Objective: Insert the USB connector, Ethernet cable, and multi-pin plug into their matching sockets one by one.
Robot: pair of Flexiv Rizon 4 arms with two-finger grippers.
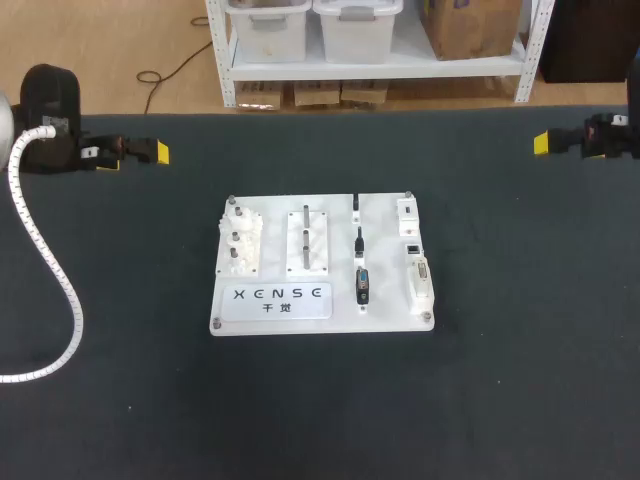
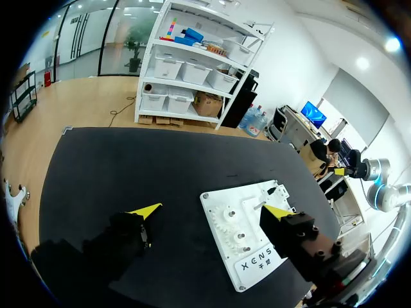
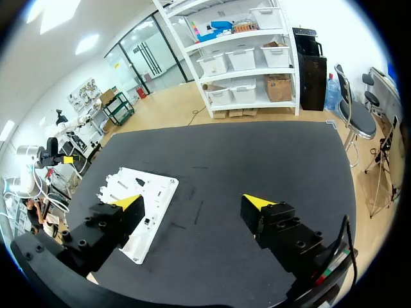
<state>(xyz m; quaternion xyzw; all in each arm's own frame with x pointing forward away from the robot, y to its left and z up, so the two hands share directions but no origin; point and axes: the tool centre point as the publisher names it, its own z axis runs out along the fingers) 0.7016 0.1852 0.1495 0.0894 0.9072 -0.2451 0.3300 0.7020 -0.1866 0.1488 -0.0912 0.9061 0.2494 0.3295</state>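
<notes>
Yellow-tipped fingers (image 2: 146, 209) of the left tool (image 2: 212, 210) are seen spread wide with nothing between them, and the right tool (image 3: 194, 201) is likewise released and empty. Both are placed over the far corners of the dark surface (image 1: 500, 380), well apart from the white board (image 1: 343, 262) at its middle. Three dark plugs (image 1: 358, 240) are laid in a row down the board, with the sockets (image 1: 412, 247) lined up just beside them along its right edge. No plug is yet taken, so the first pick-up is judged to be the step in hand: a plug is best gripped by its body, squared to its matching socket, and pressed straight in without tilt. A white label (image 1: 278, 298) with dark print is fixed at the board's near left; its lettering is not read off.
</notes>
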